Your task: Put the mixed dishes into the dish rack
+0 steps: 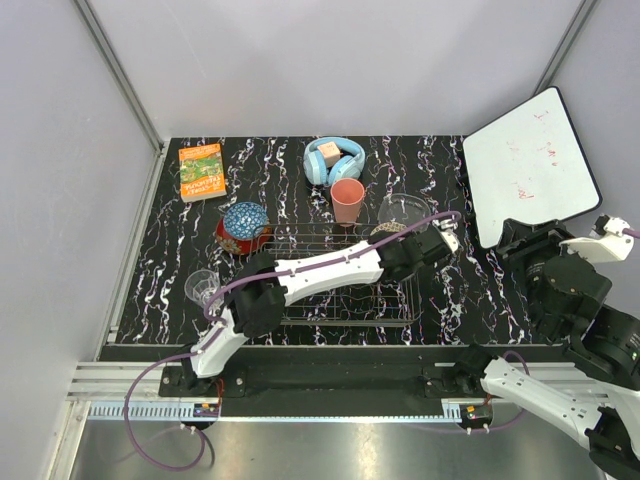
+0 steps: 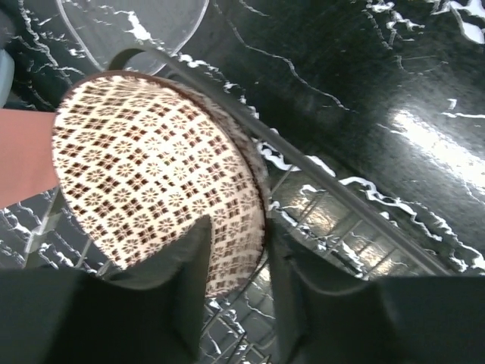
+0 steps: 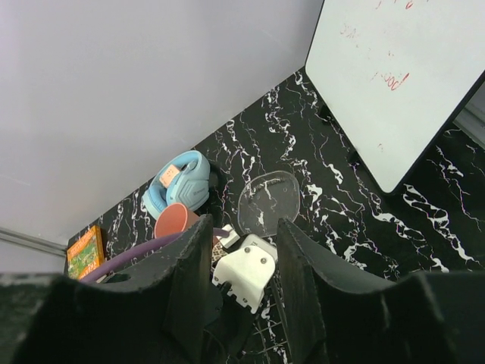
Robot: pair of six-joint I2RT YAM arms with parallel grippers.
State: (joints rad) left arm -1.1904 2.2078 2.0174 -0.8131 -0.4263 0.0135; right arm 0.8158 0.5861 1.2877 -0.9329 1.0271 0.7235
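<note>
The beige-brown patterned bowl (image 2: pixel 151 182) stands tilted on its edge in the dark wire dish rack (image 1: pixel 390 300), at the rack's far right corner (image 2: pixel 356 205). My left gripper (image 2: pixel 241 227) is open, with the bowl's rim between its fingers: one inside, one outside. In the top view it (image 1: pixel 397 241) reaches across the rack to the bowl (image 1: pixel 388 229). The blue-patterned bowl (image 1: pixel 243 225), salmon-pink cup (image 1: pixel 347 200), clear glass dish (image 1: pixel 405 212) and tumbler (image 1: pixel 202 287) stand on the table outside the rack. My right gripper (image 3: pixel 242 227) is open and empty, raised at the right (image 1: pixel 520 240).
Light-blue headphones (image 1: pixel 333 160) and an orange book (image 1: pixel 201 170) lie at the back of the table. A whiteboard (image 1: pixel 530 180) leans at the right rear. The cup (image 2: pixel 23 152) and glass dish (image 2: pixel 136 30) are close behind the rack's far edge.
</note>
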